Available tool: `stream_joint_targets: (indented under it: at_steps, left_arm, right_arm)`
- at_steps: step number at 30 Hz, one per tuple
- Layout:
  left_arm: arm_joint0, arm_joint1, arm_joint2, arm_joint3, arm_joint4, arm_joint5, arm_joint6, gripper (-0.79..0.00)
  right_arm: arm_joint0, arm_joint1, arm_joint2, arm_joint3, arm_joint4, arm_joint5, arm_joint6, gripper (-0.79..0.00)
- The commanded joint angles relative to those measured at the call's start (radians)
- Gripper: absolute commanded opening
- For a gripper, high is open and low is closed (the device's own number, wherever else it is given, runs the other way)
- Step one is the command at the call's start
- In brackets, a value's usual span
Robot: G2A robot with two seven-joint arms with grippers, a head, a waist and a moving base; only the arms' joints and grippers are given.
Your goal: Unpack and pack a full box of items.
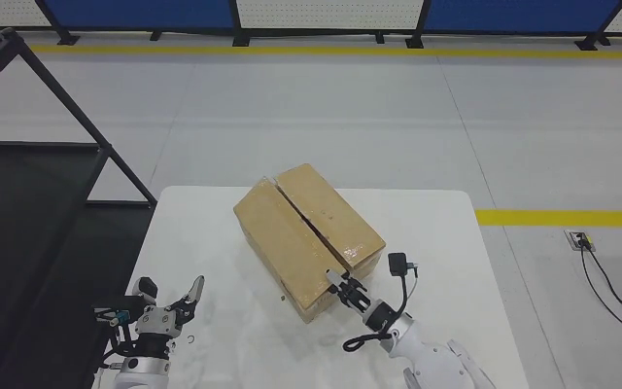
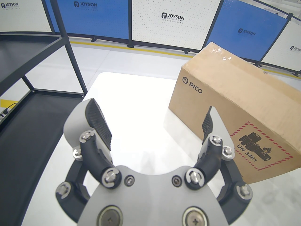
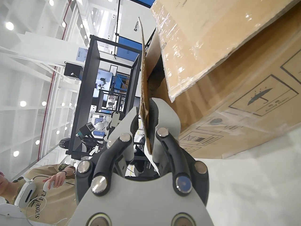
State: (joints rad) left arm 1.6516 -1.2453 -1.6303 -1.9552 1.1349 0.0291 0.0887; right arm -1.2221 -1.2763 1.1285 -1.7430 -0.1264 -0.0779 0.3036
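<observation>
A brown cardboard box [image 1: 306, 231] lies diagonally in the middle of the white table [image 1: 214, 233], its two top flaps meeting along a seam. My right gripper [image 1: 342, 283] is at the box's near end, shut on the edge of one cardboard flap [image 3: 143, 81], which stands edge-on between its fingers [image 3: 164, 116]. The other flap [image 3: 202, 36] lies over the box beside it. My left gripper [image 1: 175, 297] hovers open near the table's front left corner, apart from the box [image 2: 232, 118], nothing between its pads [image 2: 97, 118].
A black metal shelf rack [image 1: 49, 194] stands off the table's left side. Bare table surface lies around the box on all sides. Blue and white partition panels [image 2: 150, 17] close the room at the back.
</observation>
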Motion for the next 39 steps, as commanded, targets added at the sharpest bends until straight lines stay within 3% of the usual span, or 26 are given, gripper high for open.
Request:
stream_joint_targets:
  at_steps: [1,17,39]
  left_arm:
    - [0.0,0.0,0.0,0.0,0.0,0.0,0.0,0.0]
    - [0.0,0.0,0.0,0.0,0.0,0.0,0.0,0.0]
    - [0.0,0.0,0.0,0.0,0.0,0.0,0.0,0.0]
  right_arm:
    - [0.001,-0.001,0.001,0.001,0.0,0.002,-0.003,-0.785]
    - [-0.081,0.015,0.099,-0.046,0.008,-0.035,0.042,-0.785]
    - [-0.143,0.05,0.209,-0.013,0.088,-0.292,0.3,-0.785]
